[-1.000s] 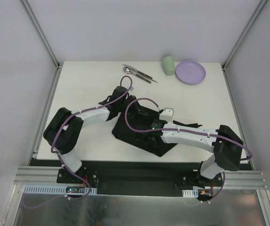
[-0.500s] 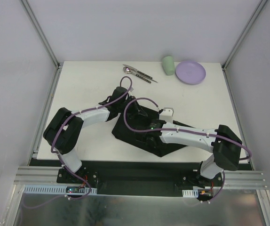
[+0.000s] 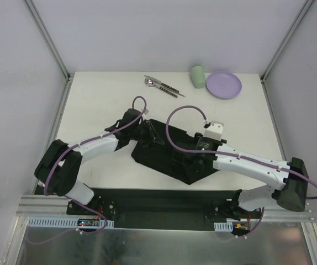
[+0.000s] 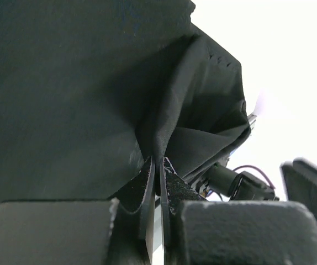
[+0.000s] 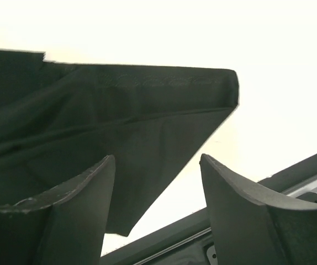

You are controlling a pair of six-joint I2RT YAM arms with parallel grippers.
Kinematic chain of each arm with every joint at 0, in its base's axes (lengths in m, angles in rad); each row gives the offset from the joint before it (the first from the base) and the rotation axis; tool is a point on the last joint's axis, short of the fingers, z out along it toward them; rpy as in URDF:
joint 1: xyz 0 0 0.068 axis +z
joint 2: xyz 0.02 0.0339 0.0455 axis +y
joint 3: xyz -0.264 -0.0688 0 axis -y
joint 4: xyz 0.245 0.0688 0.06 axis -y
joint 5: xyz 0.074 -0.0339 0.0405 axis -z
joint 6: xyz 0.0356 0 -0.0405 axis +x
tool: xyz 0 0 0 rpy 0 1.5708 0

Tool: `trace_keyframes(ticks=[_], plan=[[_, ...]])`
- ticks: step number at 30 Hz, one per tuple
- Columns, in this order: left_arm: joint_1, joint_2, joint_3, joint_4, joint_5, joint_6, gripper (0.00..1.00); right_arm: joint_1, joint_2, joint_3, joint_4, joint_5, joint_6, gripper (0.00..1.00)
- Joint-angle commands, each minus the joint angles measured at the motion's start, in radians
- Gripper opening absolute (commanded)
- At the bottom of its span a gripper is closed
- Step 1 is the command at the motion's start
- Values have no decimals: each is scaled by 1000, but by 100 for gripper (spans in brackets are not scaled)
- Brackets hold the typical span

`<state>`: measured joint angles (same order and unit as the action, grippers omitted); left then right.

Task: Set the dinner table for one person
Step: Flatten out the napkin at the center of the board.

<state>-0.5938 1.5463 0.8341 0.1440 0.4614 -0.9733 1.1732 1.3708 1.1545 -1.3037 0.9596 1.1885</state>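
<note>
We are early: our left claw [image 4: 157, 165] pinches a fold of the black mat [image 3: 157, 159], while our right claw [image 5: 157, 161] hangs spread over its corner. The plate [image 3: 223, 84], cup [image 3: 197, 76] and cutlery [image 3: 161, 85] wait unplaced at twelve to one o'clock on the table [image 3: 103, 99]

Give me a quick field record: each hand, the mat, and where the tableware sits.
left hand: shut, pinching a raised fold of the mat
right hand: open, over a mat corner, holding nothing
mat: black, rumpled, lying skewed on the table, near side
plate: purple, far right corner, nothing on it
cup: green, just left of plate
cutlery: far edge, left of cup
</note>
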Motion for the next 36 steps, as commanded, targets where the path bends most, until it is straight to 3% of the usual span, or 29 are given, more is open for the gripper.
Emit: trace_keyframes(ticks=[1, 7, 12, 23, 36], plan=[[8, -155, -47, -95, -35, 65, 0, -64, -81, -35, -95, 24, -32, 66], [23, -311, -113, -210, -92, 105, 0, -179, -133, -104, 70, -54, -187, 67], [57, -409, -181, -265, -104, 122, 0, -251, -164, -165, 126, -130, -216, 67], [58, -459, -227, -287, -93, 136, 0, -441, -228, -265, 239, -213, -332, 68], [60, -480, -242, -285, -101, 136, 0, -750, -113, -219, 472, -400, -555, 66]])
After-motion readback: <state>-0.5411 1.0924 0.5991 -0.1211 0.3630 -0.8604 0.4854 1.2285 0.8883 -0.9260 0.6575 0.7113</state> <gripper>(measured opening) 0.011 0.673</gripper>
